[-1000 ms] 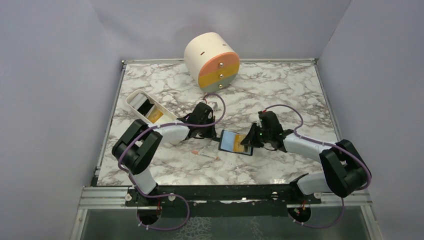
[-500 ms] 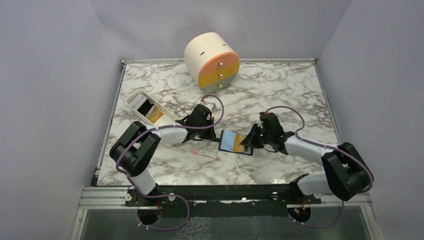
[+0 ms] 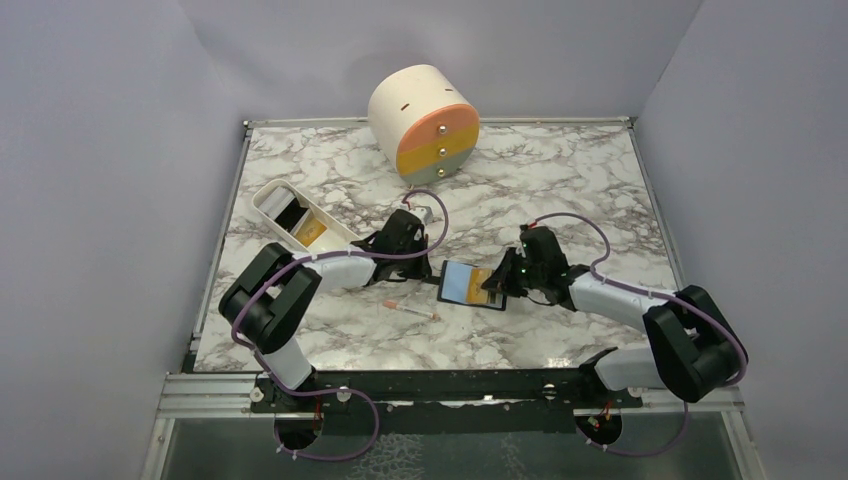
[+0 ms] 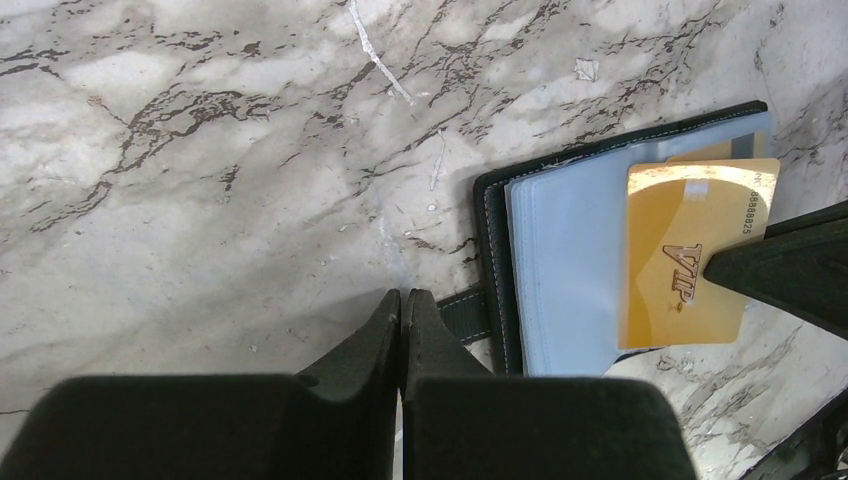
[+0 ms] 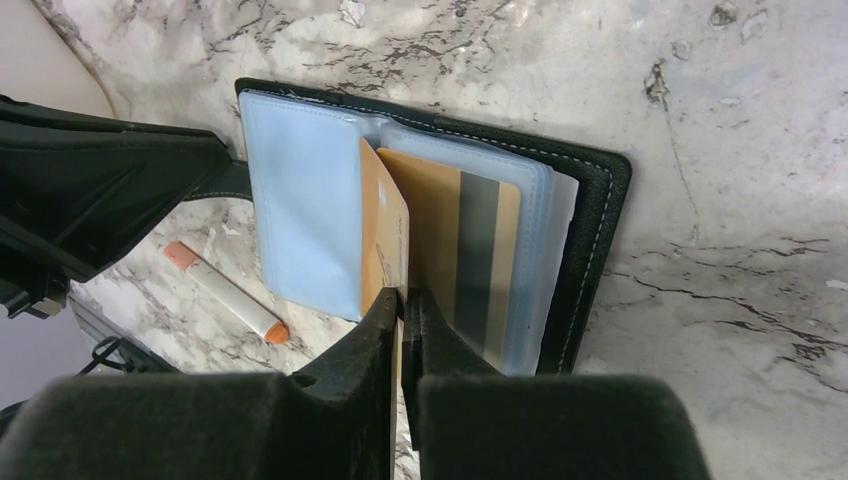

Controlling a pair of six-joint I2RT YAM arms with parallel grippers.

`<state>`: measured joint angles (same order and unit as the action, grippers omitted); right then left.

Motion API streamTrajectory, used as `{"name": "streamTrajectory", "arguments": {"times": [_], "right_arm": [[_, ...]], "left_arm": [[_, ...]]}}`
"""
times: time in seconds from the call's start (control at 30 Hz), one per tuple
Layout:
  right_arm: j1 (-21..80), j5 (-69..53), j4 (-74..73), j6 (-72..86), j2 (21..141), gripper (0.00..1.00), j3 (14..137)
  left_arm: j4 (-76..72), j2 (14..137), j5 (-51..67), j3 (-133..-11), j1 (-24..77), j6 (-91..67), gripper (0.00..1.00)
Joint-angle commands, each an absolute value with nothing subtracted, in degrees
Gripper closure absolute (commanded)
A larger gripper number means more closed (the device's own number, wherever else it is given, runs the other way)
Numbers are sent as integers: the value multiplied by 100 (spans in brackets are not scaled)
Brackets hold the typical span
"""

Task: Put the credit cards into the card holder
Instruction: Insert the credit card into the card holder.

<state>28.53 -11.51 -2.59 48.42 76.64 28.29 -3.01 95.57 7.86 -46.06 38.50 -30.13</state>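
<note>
Right jaws pinch the gold card [image 5: 384, 228] (over the open card holder [image 5: 598, 215]).

The worktop [image 3: 560, 180] is white marble run through with grey-brown veins. On it the card holder [image 5: 597, 200] is black with pale stitching along its edge, and its clear sleeves [image 5: 300, 200] look faintly blue. The gold card [image 4: 685, 260] carries darker gold VIP lettering. The second card [image 5: 450, 250], in a sleeve, is tan with a dark grey stripe. The stick [image 5: 225, 293] is white with orange-pink ends. The left gripper [image 4: 401, 305] and right gripper [image 5: 405, 305] are both black, and the cables [image 3: 570, 214] are purple. The drum [image 3: 425, 110] at the back is cream, with drawer fronts in peach, yellow and grey-green. The tray [image 3: 268, 198] is white, with what may be something yellow inside.
</note>
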Motion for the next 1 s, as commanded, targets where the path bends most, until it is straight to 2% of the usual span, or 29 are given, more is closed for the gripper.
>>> {"name": "streamTrajectory", "arguments": {"times": [0.0,0.73,0.97], "right_arm": [[2863,-1184,-81,4699,7843,96,2734],[2860,-1802,-98,4412,7938,96,2702],[2860,-1422,-575,4386,8004,75,2935]], "left_arm": [[135,9567,648,-4369,3945,-3045,100],[104,9679,584,-4425,4008,-3015,100],[106,9626,593,-4422,4008,-3038,100]]}}
